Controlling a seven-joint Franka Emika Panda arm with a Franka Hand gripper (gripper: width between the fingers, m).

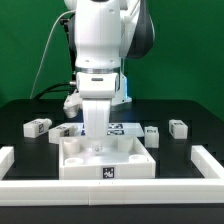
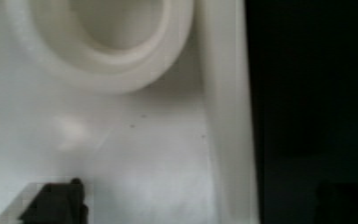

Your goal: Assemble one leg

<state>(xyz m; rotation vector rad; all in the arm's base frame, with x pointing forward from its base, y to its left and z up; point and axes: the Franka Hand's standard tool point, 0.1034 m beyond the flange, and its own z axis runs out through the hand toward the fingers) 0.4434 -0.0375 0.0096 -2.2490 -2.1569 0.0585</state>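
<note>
A leg (image 1: 38, 127) and the tray-like piece (image 1: 80, 168) showed matt white plastic (smooth); the arm shell (image 1: 100, 40) glossy, the table (image 1: 190, 112) matt black.

A glossy white rounded arm (image 1: 100, 35) is seen, with a black joint cover (image 1: 147, 35), thin black cable (image 1: 50, 55) and white boxy gripper (image 1: 95, 128).

Exterior view: white tray (image 1: 135, 168) at 6 o'clock on black table (image 1: 40, 150), square tag (image 1: 107, 172) on its near wall. Marker board (image 1: 125, 128) just behind, toward 12 o'clock. White rail (image 1: 10, 158) at 8 o'clock, second rail (image 1: 208, 160) at 4 o'clock. Green wall (image 1: 25, 40) at 10 o'clock, white cable (image 1: 47, 60) across it. Wrist view: blurred white surface (image 2: 140, 150) with round recess (image 2: 87, 30).
</note>
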